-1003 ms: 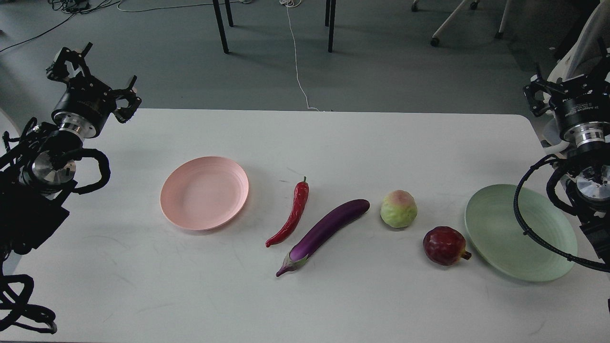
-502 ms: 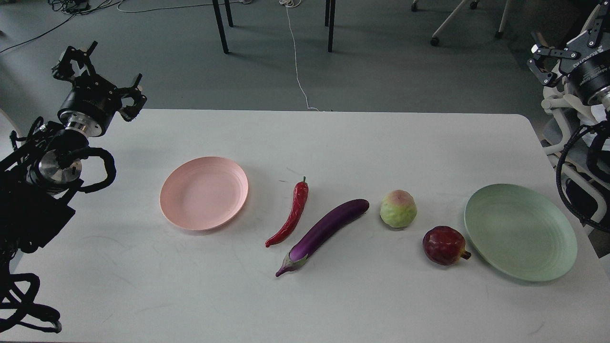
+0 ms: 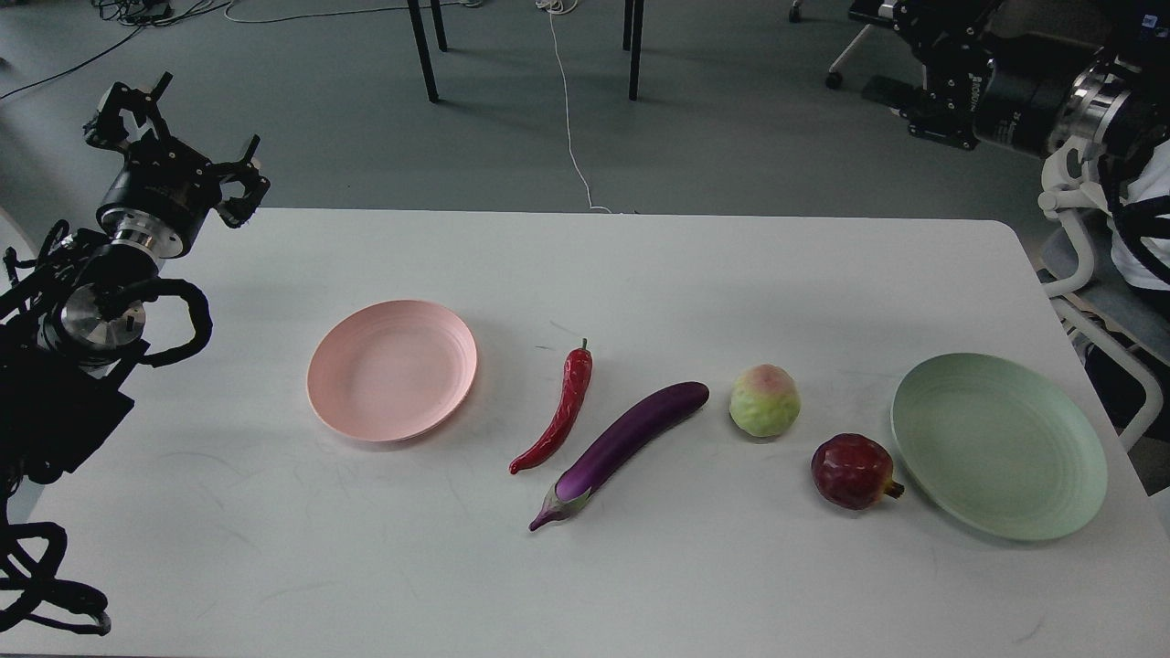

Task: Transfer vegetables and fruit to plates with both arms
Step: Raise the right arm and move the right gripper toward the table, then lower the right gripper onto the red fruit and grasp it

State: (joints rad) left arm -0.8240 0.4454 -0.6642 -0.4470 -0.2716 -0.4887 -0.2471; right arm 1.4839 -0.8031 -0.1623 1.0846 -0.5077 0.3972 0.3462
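Note:
On the white table (image 3: 640, 274) lie a red chili pepper (image 3: 558, 413), a purple eggplant (image 3: 622, 446), a yellow-green fruit with a pink blush (image 3: 764, 400) and a dark red round fruit (image 3: 852, 471). The pale pink plate (image 3: 391, 370) sits left of the chili. The mint green plate (image 3: 999, 445) sits right of the dark red fruit. Both plates hold nothing. My left gripper (image 3: 178, 142) is open and empty above the table's far left corner. My right gripper (image 3: 900, 68) is open and empty, high beyond the far right corner, pointing left.
Beyond the table is grey floor with dark table legs (image 3: 423, 50), a white cable (image 3: 569, 110) and chair casters. A white chair frame (image 3: 1079, 247) stands off the table's right edge. My left arm's cables (image 3: 55, 585) hang at the near left.
My right arm has risen and swung back off the green plate's side, and its gripper has turned to point left. My left gripper has shifted only slightly. The produce and plates have not moved.

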